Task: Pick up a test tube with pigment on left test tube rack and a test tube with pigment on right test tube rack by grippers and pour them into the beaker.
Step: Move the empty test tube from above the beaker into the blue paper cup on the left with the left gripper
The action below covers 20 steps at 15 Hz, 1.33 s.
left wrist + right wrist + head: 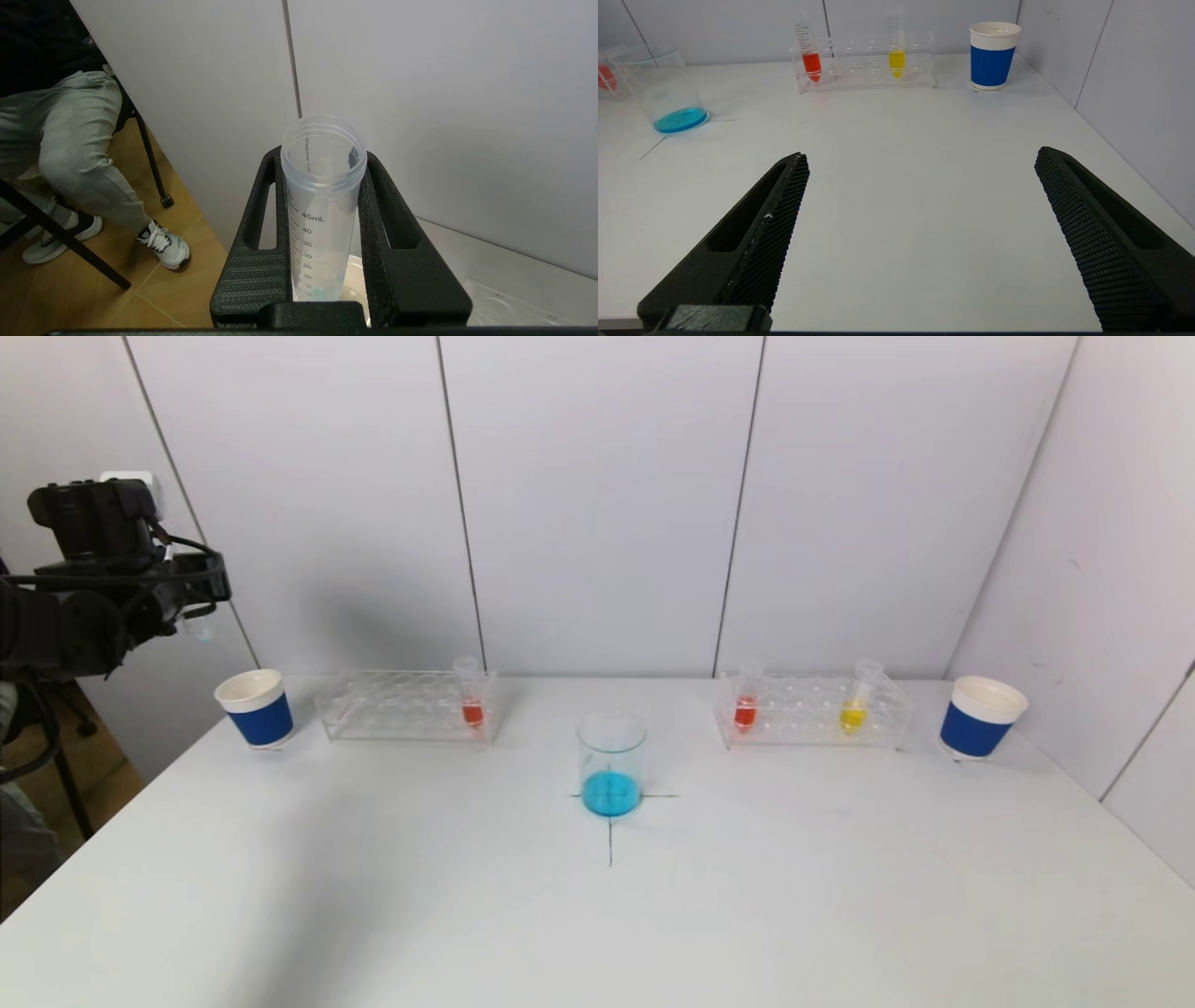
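Observation:
My left gripper (323, 156) is raised high beyond the table's far left corner and is shut on a clear test tube (322, 219), which holds only traces of blue. In the head view that tube (199, 629) hangs above the left paper cup. The beaker (611, 763) stands mid-table with blue liquid at its bottom. An orange-red tube (470, 695) stands in the left rack (392, 705). A red tube (746, 703) and a yellow tube (856, 700) stand in the right rack (810, 712). My right gripper (922, 154) is open and empty, well above the table's near right part, outside the head view.
A blue-banded paper cup (256, 708) stands left of the left rack; another (980, 717) stands right of the right rack. White wall panels close the back and right side. A seated person's leg (70, 154) and chair legs are beyond the table's left edge.

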Each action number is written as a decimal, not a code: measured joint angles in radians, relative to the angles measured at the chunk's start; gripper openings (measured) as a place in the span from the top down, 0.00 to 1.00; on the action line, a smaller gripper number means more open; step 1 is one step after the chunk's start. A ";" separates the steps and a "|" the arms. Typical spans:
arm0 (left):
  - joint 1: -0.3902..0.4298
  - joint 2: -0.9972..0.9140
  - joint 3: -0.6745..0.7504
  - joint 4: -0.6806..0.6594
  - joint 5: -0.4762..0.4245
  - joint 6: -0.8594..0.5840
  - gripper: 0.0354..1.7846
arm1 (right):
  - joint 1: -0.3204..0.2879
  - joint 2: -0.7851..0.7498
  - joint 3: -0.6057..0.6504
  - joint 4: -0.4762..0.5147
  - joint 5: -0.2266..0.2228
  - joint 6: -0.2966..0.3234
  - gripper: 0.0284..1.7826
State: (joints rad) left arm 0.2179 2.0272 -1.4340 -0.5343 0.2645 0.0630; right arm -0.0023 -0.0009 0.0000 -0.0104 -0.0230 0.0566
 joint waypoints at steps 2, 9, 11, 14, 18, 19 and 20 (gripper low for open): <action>0.005 0.024 0.011 -0.027 -0.002 0.001 0.77 | 0.000 0.000 0.000 0.000 0.000 0.000 0.01; 0.020 0.082 0.052 -0.079 -0.048 -0.002 0.77 | 0.000 0.000 0.000 0.000 0.000 0.000 0.01; 0.021 0.094 0.075 -0.100 -0.064 -0.002 0.77 | 0.000 0.000 0.000 0.000 0.000 0.000 0.01; 0.021 0.111 0.099 -0.140 -0.073 -0.017 0.77 | 0.000 0.000 0.000 0.000 0.000 0.000 0.01; 0.021 0.136 0.121 -0.159 -0.079 -0.022 0.77 | 0.000 0.000 0.000 0.000 0.000 0.000 0.01; 0.021 0.141 0.125 -0.164 -0.080 -0.022 0.77 | 0.000 0.000 0.000 0.000 0.000 0.000 0.01; 0.021 0.146 0.129 -0.166 -0.079 -0.022 0.77 | 0.000 0.000 0.000 0.000 0.000 0.000 0.01</action>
State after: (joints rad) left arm 0.2389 2.1734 -1.3055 -0.7000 0.1855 0.0413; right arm -0.0028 -0.0009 0.0000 -0.0100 -0.0230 0.0566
